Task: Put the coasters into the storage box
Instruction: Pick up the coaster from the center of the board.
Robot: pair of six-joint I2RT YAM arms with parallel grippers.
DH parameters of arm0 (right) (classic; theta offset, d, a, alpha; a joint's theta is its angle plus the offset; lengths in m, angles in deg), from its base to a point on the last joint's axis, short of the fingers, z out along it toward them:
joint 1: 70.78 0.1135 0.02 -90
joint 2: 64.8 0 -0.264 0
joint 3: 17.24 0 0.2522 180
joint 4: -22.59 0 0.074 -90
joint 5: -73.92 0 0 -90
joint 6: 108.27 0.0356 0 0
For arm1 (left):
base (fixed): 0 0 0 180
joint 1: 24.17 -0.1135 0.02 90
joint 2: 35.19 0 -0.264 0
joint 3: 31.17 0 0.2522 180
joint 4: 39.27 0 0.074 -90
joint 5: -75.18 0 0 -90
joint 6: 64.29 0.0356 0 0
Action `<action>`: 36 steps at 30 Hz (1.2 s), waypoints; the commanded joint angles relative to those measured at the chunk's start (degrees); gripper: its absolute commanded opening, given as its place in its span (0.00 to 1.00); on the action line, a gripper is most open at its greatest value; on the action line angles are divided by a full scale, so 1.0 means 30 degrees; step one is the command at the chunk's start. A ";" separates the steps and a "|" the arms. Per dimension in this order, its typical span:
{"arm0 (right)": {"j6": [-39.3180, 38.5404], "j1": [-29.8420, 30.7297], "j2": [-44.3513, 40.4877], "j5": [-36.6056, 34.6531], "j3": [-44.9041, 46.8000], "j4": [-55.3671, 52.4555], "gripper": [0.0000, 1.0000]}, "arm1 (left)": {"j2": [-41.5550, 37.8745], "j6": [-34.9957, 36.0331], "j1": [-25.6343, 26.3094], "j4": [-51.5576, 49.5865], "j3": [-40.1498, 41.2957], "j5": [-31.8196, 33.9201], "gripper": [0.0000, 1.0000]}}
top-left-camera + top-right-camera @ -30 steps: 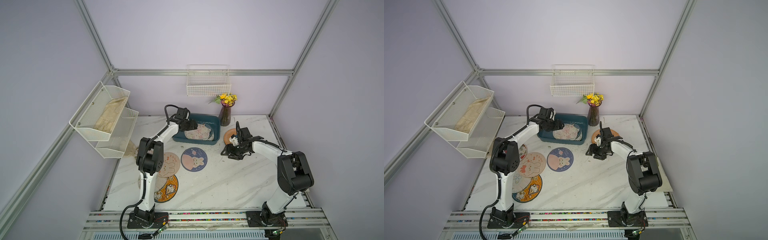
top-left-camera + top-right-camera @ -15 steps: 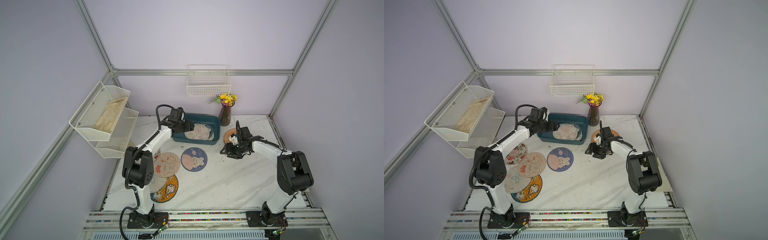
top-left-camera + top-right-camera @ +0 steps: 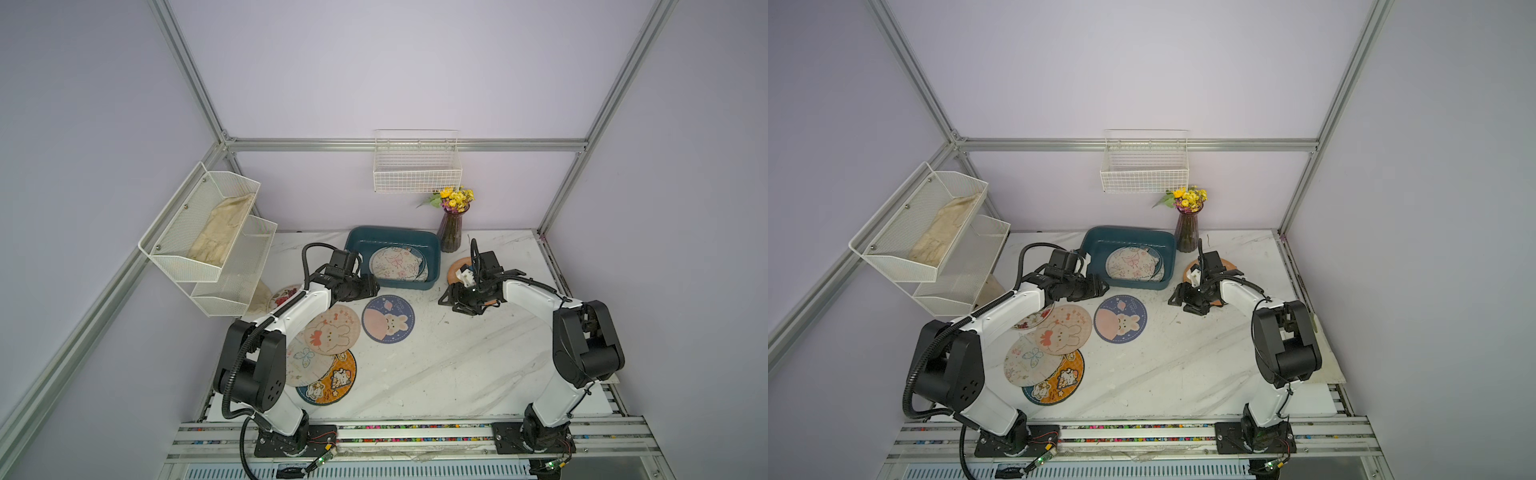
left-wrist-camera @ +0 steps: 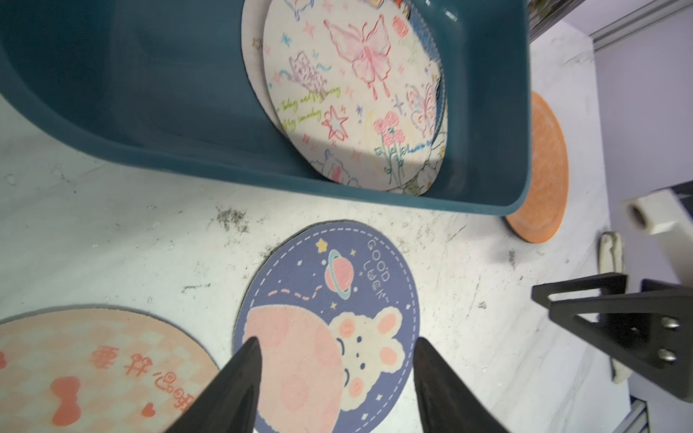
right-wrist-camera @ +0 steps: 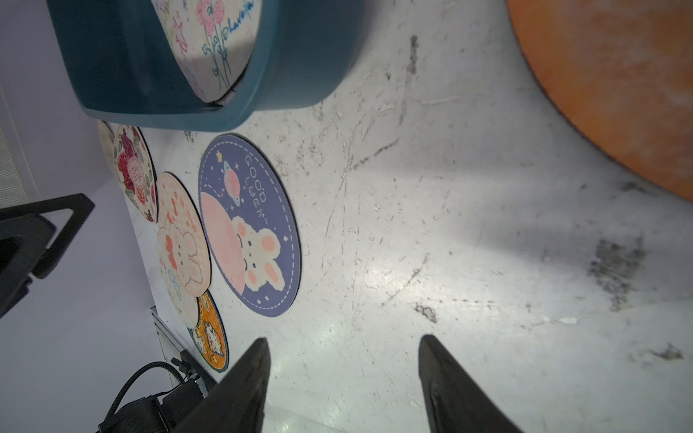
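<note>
Our left claw, jaws parted and empty, hovers over the blue rabbit coaster, which lies just in front of the storage box at the back edge of the desk. We should pinch its rim low. Our right claw hangs open near the orange coaster.

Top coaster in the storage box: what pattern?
Cream top coaster with pink butterflies, stars and flowers, sketch-style; left wrist view shows it best.

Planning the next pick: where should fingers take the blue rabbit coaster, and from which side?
Probably the rim nearest the storage box, from above with the left gripper: the blue rabbit coaster lies flat and thin, with that edge clear.
</note>
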 commanded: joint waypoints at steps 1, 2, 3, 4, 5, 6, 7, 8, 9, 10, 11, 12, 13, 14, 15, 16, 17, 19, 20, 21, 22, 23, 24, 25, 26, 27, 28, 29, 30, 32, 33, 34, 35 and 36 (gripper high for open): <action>0.0105 0.0393 0.0304 0.0211 -0.0479 0.0074 0.64 | 0.0441 0.0197 0.0043 0.1320 0.0885 -0.0261 0.58; 0.0137 0.0476 0.0290 0.0211 -0.0475 0.0074 0.65 | 0.0634 0.0273 0.0034 0.1457 0.0881 -0.0275 0.57; 0.0138 0.0538 0.0275 0.0211 -0.0474 0.0081 0.64 | 0.0949 0.0368 0.0017 0.1621 0.0880 -0.0292 0.56; 0.0139 0.0627 0.0225 0.0155 -0.0460 0.0074 0.65 | 0.1214 0.0446 0.0024 0.1766 0.0847 -0.0326 0.56; 0.0125 0.0670 0.0181 0.0109 -0.0447 0.0074 0.65 | 0.1426 0.0512 0.0007 0.1931 0.0808 -0.0347 0.55; 0.0127 0.0723 0.0106 0.0066 -0.0418 0.0045 0.65 | 0.1631 0.0594 0.0032 0.2097 0.0738 -0.0356 0.54; 0.0123 0.0811 0.0050 0.0021 -0.0377 0.0044 0.64 | 0.1855 0.0704 0.0022 0.2223 0.0648 -0.0337 0.54; 0.0145 0.0879 -0.0002 -0.0019 -0.0346 0.0016 0.64 | 0.2098 0.0806 0.0014 0.2235 0.0545 -0.0313 0.53; 0.0180 0.0954 -0.0044 -0.0052 -0.0278 0.0041 0.64 | 0.2376 0.0921 0.0029 0.2241 0.0396 -0.0299 0.53; 0.0261 0.1067 -0.0114 -0.0096 -0.0186 0.0109 0.65 | 0.2637 0.1013 0.0014 0.2253 0.0293 -0.0301 0.52; 0.0338 0.1177 -0.0154 -0.0133 -0.0130 0.0185 0.65 | 0.2831 0.1078 0.0014 0.2257 0.0229 -0.0306 0.52; 0.0435 0.1309 -0.0192 -0.0206 -0.0042 0.0274 0.65 | 0.2982 0.1136 0.0014 0.2283 0.0201 -0.0288 0.52; 0.0523 0.1434 -0.0223 -0.0270 0.0012 0.0373 0.64 | 0.3145 0.1195 0.0014 0.2336 0.0205 -0.0217 0.52; 0.0613 0.1556 -0.0252 -0.0322 0.0054 0.0464 0.65 | 0.3288 0.1241 0.0014 0.2348 0.0179 -0.0168 0.52; 0.0719 0.1663 -0.0253 -0.0360 0.0092 0.0581 0.64 | 0.3421 0.1278 0.0022 0.2411 0.0193 -0.0111 0.52; 0.0781 0.1768 -0.0252 -0.0426 0.0107 0.0679 0.64 | 0.3545 0.1312 0.0018 0.2443 0.0191 -0.0066 0.52; 0.0824 0.1888 -0.0253 -0.0462 0.0114 0.0717 0.64 | 0.3676 0.1329 0.0007 0.2525 0.0194 -0.0035 0.52; 0.0855 0.2061 -0.0224 -0.0520 0.0093 0.0747 0.65 | 0.3891 0.1400 0.0017 0.2677 0.0148 0.0156 0.52; 0.0855 0.2094 -0.0205 -0.0521 0.0092 0.0776 0.64 | 0.3984 0.1430 0.0016 0.2696 0.0086 0.0276 0.52; 0.0855 0.2127 -0.0185 -0.0521 0.0085 0.0769 0.64 | 0.4108 0.1486 0.0015 0.2730 -0.0016 0.0380 0.52; 0.0826 0.2130 -0.0149 -0.0521 0.0089 0.0777 0.65 | 0.4235 0.1561 0.0037 0.2758 -0.0098 0.0505 0.52; 0.0790 0.2145 -0.0139 -0.0499 0.0084 0.0741 0.65 | 0.4355 0.1621 0.0016 0.2750 -0.0216 0.0628 0.52; 0.0746 0.2151 -0.0125 -0.0492 0.0015 0.0719 0.65 | 0.4524 0.1661 0.0022 0.2738 -0.0328 0.0757 0.52; 0.0710 0.2144 -0.0078 -0.0492 -0.0023 0.0691 0.65 | 0.4702 0.1693 0.0015 0.2733 -0.0401 0.0839 0.52; 0.0641 0.2149 -0.0050 -0.0492 -0.0051 0.0638 0.65 | 0.4887 0.1724 0.0036 0.2747 -0.0494 0.0897 0.53; 0.0624 0.2142 -0.0019 -0.0449 -0.0137 0.0608 0.65 | 0.5051 0.1743 0.0043 0.2735 -0.0549 0.0951 0.54; 0.0595 0.2157 0.0009 -0.0462 -0.0187 0.0586 0.65 | 0.5198 0.1699 0.0026 0.2746 -0.0609 0.0966 0.56; 0.0582 0.2133 0.0038 -0.0439 -0.0239 0.0550 0.65 | 0.5334 0.1673 0.0042 0.2774 -0.0654 0.0949 0.57; 0.0508 0.2146 0.0066 -0.0438 -0.0265 0.0498 0.65 | 0.5447 0.1666 0.0040 0.2774 -0.0677 0.0896 0.58; 0.0446 0.2134 0.0097 -0.0419 -0.0328 0.0458 0.65 | 0.5564 0.1594 0.0045 0.2818 -0.0731 0.0705 0.59; 0.0366 0.2154 0.0104 -0.0411 -0.0369 0.0403 0.65 | 0.5591 0.1579 0.0102 0.2779 -0.0696 0.0593 0.59; 0.0301 0.2146 0.0124 -0.0409 -0.0376 0.0368 0.65 | 0.5563 0.1527 0.0153 0.2767 -0.0701 0.0432 0.59; 0.0244 0.2139 0.0118 -0.0404 -0.0393 0.0338 0.65 | 0.5532 0.1477 0.0198 0.2770 -0.0618 0.0260 0.59; 0.0223 0.2144 0.0154 -0.0348 -0.0385 0.0310 0.65 | 0.5484 0.1435 0.0261 0.2733 -0.0559 0.0000 0.59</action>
